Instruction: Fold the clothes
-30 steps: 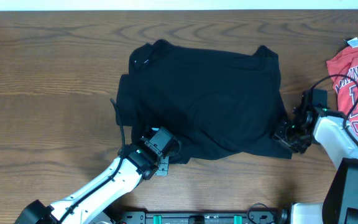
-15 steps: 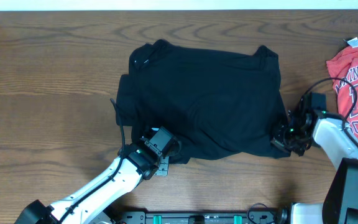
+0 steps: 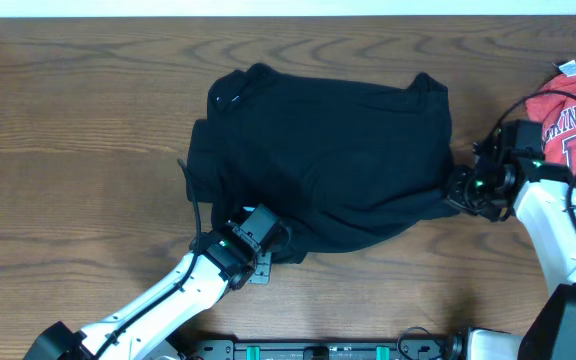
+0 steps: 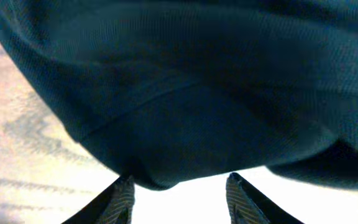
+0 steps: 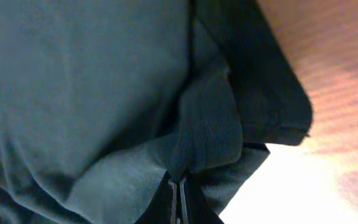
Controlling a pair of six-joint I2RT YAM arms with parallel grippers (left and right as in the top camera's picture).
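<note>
- The black T-shirt [image 3: 328,165] lies spread out, mostly flat with some folds, at the middle of the wooden table [image 3: 88,150], its long axis running left to right in the overhead view
- Its far edge ends in two raised lumps of fabric, one at each far corner; its near edge slants from the left gripper up towards the right gripper
- Which way the neck points cannot be told, the cloth being too dark and creased
- The left gripper [image 3: 271,243] is at the shirt's near left corner; in its wrist view the fingers [image 4: 122,196] stand apart with a fold of the hem bulging into the gap, and a pinch cannot be made out
- The right gripper [image 3: 460,192] is at the shirt's right edge; in its wrist view the fingers [image 5: 166,202] are pressed together on a gathered ridge of the black cloth
- A red T-shirt [image 3: 568,120] with white lettering lies at the table's right edge, just beyond the right arm and apart from the black one; a small pale label [image 3: 571,68] shows at its far end
- Count: one black shirt, one red shirt, two arms
</note>
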